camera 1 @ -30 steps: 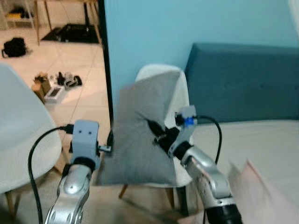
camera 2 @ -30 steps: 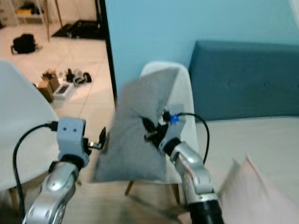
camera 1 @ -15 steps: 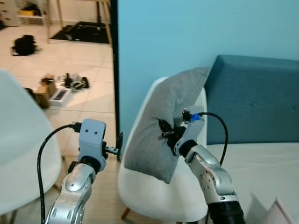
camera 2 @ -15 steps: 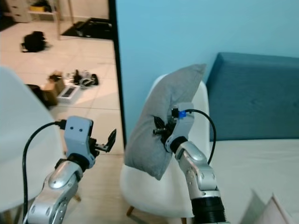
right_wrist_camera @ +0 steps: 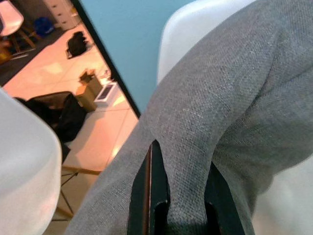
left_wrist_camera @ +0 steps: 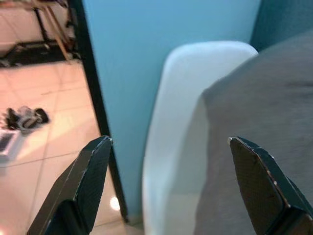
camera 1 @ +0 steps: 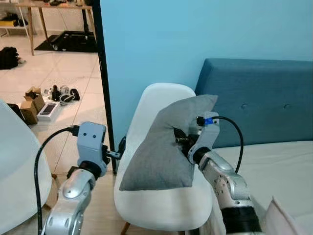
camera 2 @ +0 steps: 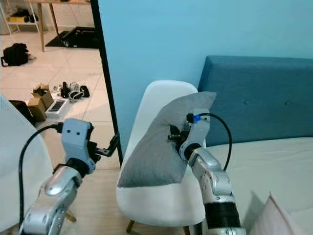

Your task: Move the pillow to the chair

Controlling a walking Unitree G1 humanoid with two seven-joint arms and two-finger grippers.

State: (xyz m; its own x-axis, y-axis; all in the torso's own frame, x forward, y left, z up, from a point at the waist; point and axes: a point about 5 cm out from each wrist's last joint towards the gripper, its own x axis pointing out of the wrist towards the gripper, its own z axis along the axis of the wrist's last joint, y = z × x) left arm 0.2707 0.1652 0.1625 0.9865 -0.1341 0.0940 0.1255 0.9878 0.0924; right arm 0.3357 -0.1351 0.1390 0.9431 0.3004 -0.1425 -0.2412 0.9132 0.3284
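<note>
A grey pillow (camera 1: 164, 147) leans in the seat of a white shell chair (camera 1: 151, 105), its top corner sticking out past the right edge of the chair back. My right gripper (camera 1: 180, 141) is shut on a fold of the pillow's right side; the pinched fabric bulges between the fingers (right_wrist_camera: 151, 205) in the right wrist view. My left gripper (camera 2: 113, 143) is open and holds nothing, just left of the chair and apart from the pillow (left_wrist_camera: 264, 122). Both its fingertips (left_wrist_camera: 100, 161) frame the chair back (left_wrist_camera: 195, 83) in the left wrist view.
A teal headboard (camera 1: 254, 98) and a beige mattress (camera 2: 274, 161) lie to the right. A blue wall (camera 1: 161, 39) stands behind the chair. Another white chair (camera 1: 17, 166) is at the left. Boxes and small clutter (camera 1: 44, 100) sit on the tiled floor beyond the doorway.
The pillow has come down from upright against the chair back to rest lower in the seat, still held by my right gripper. My left gripper has stayed open. The camera view has shifted.
</note>
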